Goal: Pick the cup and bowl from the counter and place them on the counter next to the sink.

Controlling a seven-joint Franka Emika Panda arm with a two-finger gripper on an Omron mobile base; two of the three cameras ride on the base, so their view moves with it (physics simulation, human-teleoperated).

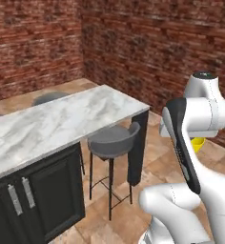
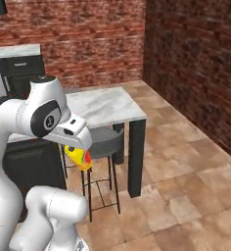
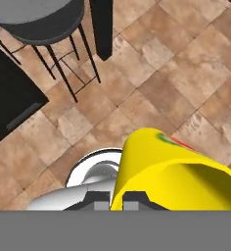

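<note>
the arm is folded back above the tiled floor (image 3: 186, 88), tool (image 3: 116, 198) clamped on the yellow cup (image 3: 171, 174).

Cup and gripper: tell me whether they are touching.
Touching. In the hand view the yellow cup sits right against the shut gripper; the right base view shows it hanging at the hand above the floor.

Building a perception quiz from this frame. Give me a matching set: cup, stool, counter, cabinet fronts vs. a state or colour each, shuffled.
Things:
1. cup
2. stool
3. counter
4. cabinet fronts

Descriptions:
A. white marble with grey veins
B. yellow, held in the gripper above the floor
C. black, with metal handles
D. grey seat on thin dark legs, tucked by the counter's end

Pairs: 1-B, 2-D, 3-A, 4-C
</note>
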